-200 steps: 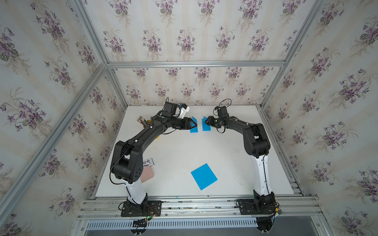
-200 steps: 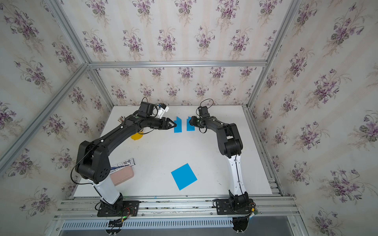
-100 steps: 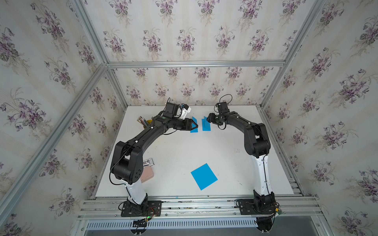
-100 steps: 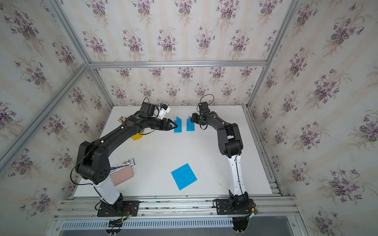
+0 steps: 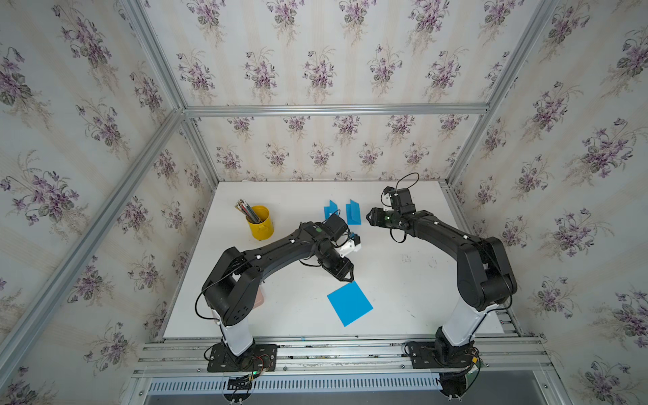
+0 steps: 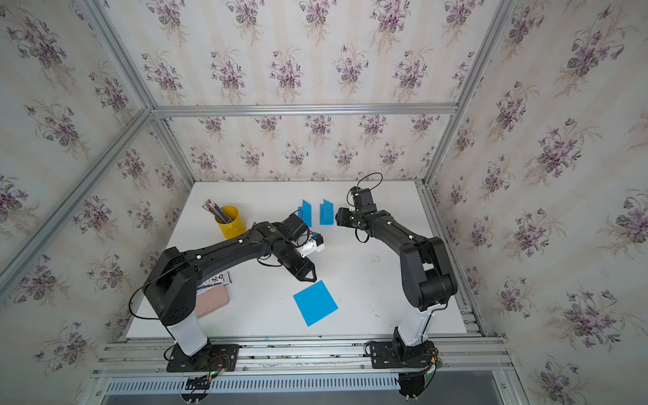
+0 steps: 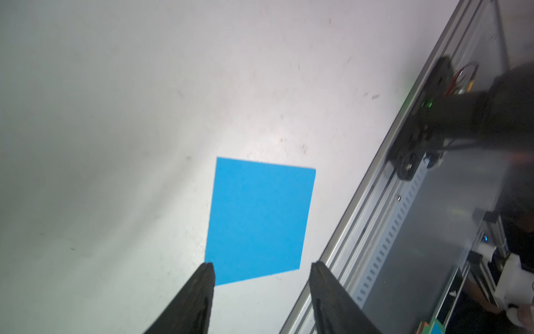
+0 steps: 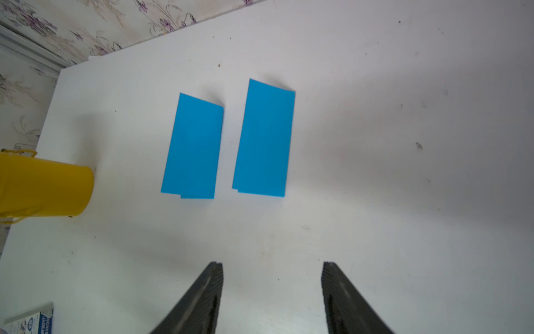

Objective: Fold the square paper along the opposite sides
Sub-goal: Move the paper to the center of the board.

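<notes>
Left wrist view: the left gripper [image 7: 261,269] has its jaws spread, with nothing between them. The unfolded square blue paper [image 7: 260,219] lies flat on the white table [image 7: 115,115] straight ahead of the jaws. Its nearest edge spans the gap between the two jaw tips, and one corner lines up with one tip. That tip is above the sheet, not touching it. In both top views the left gripper [image 5: 345,275] [image 6: 308,275] points down at the sheet's far corner, just beside it [image 5: 349,303] [image 6: 315,303].

In the right wrist view, the right gripper [image 8: 271,269] also stands with its jaws apart and empty. Two folded blue papers [image 8: 192,147] [image 8: 264,138] lie side by side ahead of those jaws, clear of the tips, with a strip of bare table between them. A yellow pencil cup [image 8: 43,188] stands off to the side of the jaws, beyond the folded pieces on the left arm's side. The square sheet is well apart from the right gripper.
</notes>
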Controlling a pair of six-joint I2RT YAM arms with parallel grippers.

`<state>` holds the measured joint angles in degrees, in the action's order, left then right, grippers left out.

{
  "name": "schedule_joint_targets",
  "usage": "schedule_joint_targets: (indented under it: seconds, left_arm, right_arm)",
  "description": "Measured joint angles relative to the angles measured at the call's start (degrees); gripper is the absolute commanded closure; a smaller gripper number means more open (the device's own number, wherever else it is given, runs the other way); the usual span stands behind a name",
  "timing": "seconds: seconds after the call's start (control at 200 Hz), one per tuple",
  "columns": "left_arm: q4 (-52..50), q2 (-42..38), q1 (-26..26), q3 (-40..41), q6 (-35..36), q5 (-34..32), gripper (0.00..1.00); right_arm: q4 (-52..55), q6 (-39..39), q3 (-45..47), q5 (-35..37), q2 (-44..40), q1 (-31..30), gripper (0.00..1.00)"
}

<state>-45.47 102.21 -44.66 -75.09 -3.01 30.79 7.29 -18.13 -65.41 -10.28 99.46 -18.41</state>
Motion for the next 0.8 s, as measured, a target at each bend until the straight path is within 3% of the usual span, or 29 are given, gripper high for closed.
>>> schedule_joint_targets:
  seconds: [0.205, 0.355, 0.589, 0.804]
  left_arm:
    - [-2.8, 3.1, -6.8, 0.9, 1.0, -0.6, 0.41]
    - [-2.9, 5.1, -8.1, -0.3, 1.0, -3.5, 0.41]
    - [0.4, 8.5, -13.9, -0.7, 0.6, -20.1, 0.42]
    - [6.0, 8.1, -14.5, 2.3, -1.7, -34.5, 0.41]
  right_arm:
    - [-3.7, 0.0, 7.7, 0.2, -5.2, -0.3, 0.4]
    - [-5.4, -0.1, 9.3, 0.1, -7.0, -0.4, 0.4]
    - [-6.6, -1.1, 9.3, -0.5, -7.9, -0.4, 0.4]
    - [-7.2, -1.3, 9.3, -1.3, -7.9, -0.4, 0.4]
